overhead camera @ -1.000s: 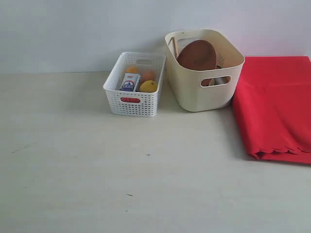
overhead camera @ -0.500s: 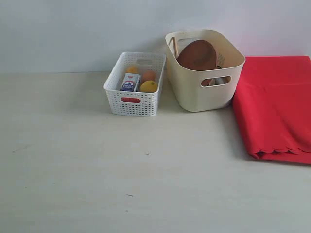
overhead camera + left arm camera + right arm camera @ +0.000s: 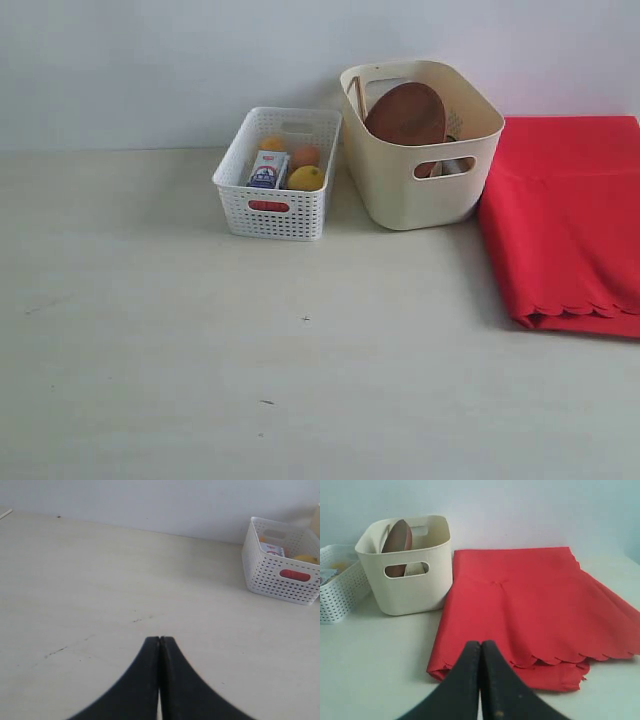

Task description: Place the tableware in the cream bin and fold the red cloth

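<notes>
The cream bin (image 3: 420,150) stands at the back of the table with the round brown plate (image 3: 405,113) leaning inside it and wooden chopsticks (image 3: 356,97) against its far-left wall. The other tableware is hidden, apart from a pale shape behind the handle cut-out. The red cloth (image 3: 565,215) lies folded to the right of the bin, scalloped edge toward the front. Neither gripper shows in the exterior view. My left gripper (image 3: 160,639) is shut and empty over bare table. My right gripper (image 3: 481,643) is shut and empty, near the cloth's (image 3: 530,600) front corner, with the bin (image 3: 407,565) beyond.
A white lattice basket (image 3: 275,185) left of the bin holds a lemon (image 3: 306,178), a small boxed item (image 3: 267,170) and other food. A pale wall runs behind the table. The basket (image 3: 280,562) also shows in the left wrist view.
</notes>
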Controlling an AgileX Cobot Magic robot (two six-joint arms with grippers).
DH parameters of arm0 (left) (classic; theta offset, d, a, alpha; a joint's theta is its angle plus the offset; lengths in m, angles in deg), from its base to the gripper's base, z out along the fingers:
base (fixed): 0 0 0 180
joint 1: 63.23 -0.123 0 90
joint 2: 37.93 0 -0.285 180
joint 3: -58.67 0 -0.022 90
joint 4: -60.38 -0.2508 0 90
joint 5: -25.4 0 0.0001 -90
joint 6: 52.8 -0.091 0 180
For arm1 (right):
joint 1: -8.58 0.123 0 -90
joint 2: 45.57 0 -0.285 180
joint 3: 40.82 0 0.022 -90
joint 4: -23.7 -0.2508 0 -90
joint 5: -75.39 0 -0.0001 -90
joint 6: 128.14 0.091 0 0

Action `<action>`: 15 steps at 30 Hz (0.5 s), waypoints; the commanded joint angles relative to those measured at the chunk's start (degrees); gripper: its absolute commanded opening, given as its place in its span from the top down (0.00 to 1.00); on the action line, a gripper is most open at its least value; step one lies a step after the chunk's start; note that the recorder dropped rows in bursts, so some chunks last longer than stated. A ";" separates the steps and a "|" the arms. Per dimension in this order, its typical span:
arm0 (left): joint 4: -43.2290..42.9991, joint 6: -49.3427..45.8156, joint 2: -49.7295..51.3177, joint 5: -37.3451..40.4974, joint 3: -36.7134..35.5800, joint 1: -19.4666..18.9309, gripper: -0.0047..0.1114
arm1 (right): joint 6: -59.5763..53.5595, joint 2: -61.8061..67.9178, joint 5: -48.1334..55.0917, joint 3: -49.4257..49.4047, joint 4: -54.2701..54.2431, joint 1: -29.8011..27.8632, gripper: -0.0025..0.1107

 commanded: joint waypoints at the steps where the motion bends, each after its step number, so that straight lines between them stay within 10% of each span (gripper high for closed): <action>1: 0.50 0.35 -0.30 -0.41 -0.15 -0.12 0.96 | 0.61 -2.30 -2.20 -2.35 1.15 0.20 0.98; 15: 0.50 0.35 -0.30 -0.41 -0.15 -0.12 0.96 | -3.53 -2.75 -3.22 -4.76 -0.10 0.20 0.98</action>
